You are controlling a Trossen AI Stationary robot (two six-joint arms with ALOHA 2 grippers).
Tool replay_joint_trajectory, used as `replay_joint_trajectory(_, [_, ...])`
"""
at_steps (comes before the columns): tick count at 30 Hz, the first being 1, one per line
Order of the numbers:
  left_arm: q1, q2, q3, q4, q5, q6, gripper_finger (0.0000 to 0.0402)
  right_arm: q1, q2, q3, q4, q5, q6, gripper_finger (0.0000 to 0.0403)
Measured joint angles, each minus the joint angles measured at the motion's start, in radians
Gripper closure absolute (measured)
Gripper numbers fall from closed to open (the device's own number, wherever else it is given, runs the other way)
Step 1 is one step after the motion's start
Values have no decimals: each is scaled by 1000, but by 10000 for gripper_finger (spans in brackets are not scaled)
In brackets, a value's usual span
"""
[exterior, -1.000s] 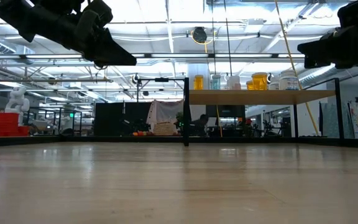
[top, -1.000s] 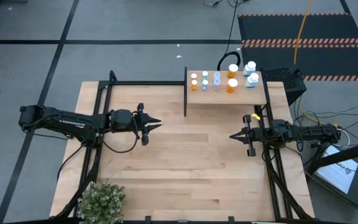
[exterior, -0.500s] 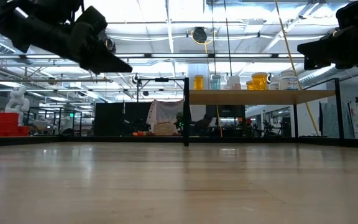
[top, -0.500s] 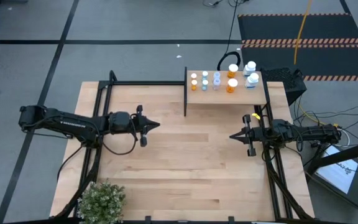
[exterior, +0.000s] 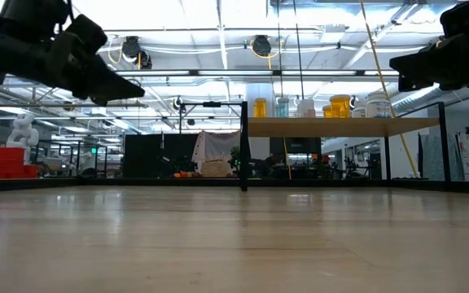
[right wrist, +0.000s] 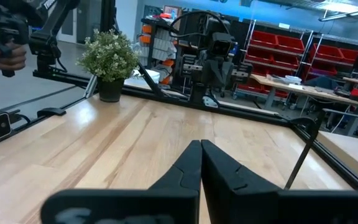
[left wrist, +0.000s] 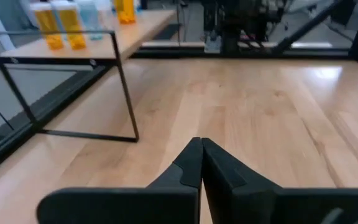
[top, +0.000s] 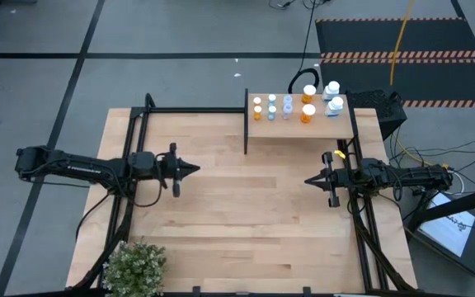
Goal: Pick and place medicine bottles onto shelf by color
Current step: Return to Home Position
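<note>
Both arms are near-black, slender chains of tubular links with thicker joint housings. The left arm, at mid-left of the high view, has a thin black cable looping under its wrist. The right arm looks alike. The left end effector and right end effector each show two matte black fingers tapering to a wedge.

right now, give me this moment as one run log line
left tool: shut, empty, above table | right tool: shut, empty | medicine bottles: on shelf
</note>
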Motion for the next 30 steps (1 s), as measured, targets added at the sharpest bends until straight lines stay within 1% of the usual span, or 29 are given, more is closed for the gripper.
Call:
replay_joint_trajectory(7, [-21, -97, -76, 1, -52, -22, 397, 0, 0, 0, 0, 0, 0, 403])
replay_joint_trajectory(9, [-37, -115, -99, 1, -81, -32, 399, 0, 0, 0, 0, 0, 0, 403])
replay_joint_trajectory(16, [-107, -178, -144, 3, -111, -31, 400, 0, 0, 0, 0, 0, 0, 403])
replay_joint_trajectory(21, [-129, -239, -175, -23, -115, -24, 400, 0, 0, 0, 0, 0, 0, 403])
replay_joint_trajectory(27, [-129, -318, -175, -45, -60, 21, 400, 0, 0, 0, 0, 0, 0, 403])
replay_joint_trajectory(30, [-129, -376, -175, -97, -52, 30, 400, 0, 0, 0, 0, 0, 0, 403])
